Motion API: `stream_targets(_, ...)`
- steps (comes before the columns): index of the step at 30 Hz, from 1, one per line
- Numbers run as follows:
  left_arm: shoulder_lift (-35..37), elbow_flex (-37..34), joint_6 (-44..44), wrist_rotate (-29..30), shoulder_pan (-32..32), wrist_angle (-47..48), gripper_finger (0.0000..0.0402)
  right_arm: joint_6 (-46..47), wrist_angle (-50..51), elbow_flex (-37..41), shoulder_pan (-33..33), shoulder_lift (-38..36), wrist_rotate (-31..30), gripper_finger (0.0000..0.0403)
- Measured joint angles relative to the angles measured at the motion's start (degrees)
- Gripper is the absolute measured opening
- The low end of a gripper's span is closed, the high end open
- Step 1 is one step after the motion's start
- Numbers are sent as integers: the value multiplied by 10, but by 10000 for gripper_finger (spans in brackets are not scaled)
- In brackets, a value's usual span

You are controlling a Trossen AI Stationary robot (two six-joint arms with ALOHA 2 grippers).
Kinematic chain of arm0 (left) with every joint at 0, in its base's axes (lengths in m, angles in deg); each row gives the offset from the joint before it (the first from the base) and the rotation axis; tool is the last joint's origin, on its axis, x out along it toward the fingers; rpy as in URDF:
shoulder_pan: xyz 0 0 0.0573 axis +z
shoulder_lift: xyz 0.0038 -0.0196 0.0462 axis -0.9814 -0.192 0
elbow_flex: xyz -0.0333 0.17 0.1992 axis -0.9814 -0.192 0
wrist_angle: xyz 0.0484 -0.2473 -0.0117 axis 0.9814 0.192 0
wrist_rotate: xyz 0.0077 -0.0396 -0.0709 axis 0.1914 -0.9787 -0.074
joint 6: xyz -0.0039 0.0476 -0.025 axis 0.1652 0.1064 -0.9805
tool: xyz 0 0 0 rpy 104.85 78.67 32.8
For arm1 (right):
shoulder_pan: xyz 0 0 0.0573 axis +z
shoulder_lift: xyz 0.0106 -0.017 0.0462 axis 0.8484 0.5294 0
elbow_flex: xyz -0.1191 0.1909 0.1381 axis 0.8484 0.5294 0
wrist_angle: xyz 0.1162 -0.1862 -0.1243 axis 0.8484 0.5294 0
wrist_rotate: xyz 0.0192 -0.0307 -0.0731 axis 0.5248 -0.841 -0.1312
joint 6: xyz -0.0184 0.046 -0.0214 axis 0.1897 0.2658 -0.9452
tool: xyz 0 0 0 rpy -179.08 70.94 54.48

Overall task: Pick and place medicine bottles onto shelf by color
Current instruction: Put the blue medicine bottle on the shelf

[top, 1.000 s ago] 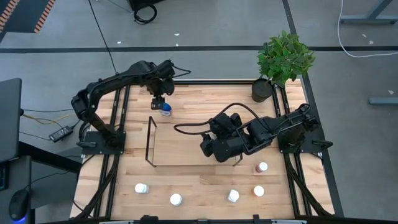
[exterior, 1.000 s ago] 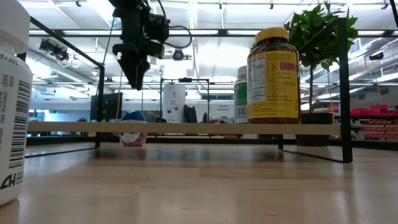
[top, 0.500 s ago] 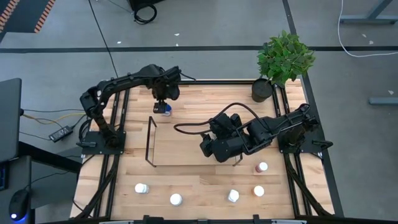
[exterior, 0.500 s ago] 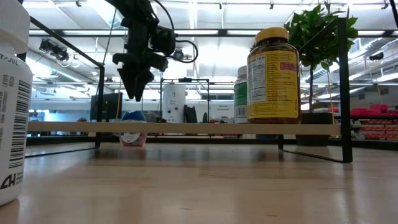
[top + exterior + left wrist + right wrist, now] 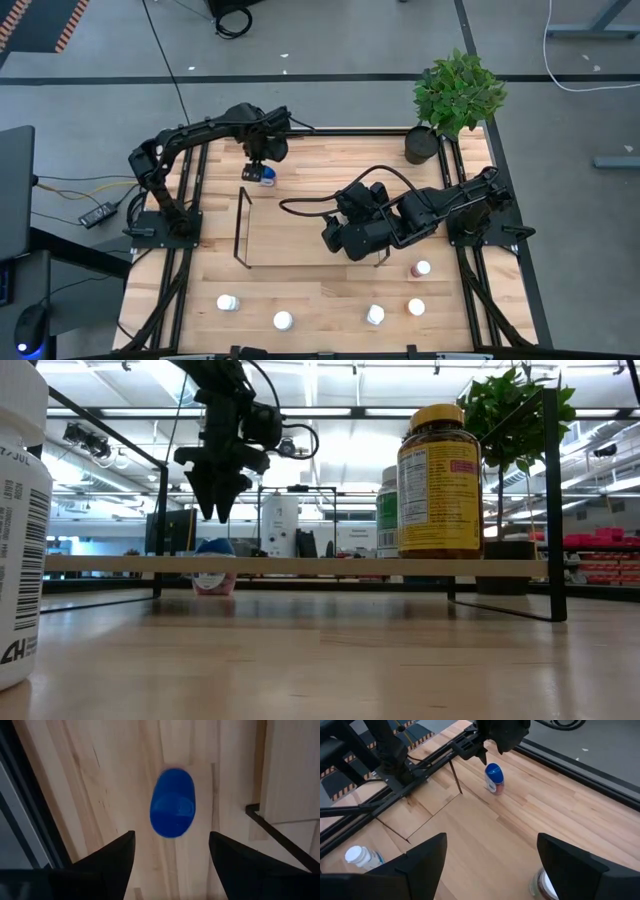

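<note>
Wood table (image 5: 300, 285) — blue-capped bottle (image 5: 265, 174) upright, cap up

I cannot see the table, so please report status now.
Left gripper open, hovering above blue-capped bottle. Right gripper open, waiting mid-table. Bottle standing free, nothing blocking.

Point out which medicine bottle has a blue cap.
The blue-capped bottle stands directly below the left end effector, beside the shelf; the others are white- or yellow-capped.

Your blue-capped bottle (image 5: 266, 175) stands upright beyond the shelf (image 5: 241, 228); four white-capped bottles (image 5: 283, 320) line the near edge.
</note>
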Motion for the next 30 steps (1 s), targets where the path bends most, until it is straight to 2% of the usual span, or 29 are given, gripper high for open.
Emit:
stream_targets(8,-45,0,-38,22,-3,-6,268,8,0,0,0,0,0,316)
stream_targets(30,-108,0,-41,20,-29,-16,261,16,5,0,0,0,0,316)
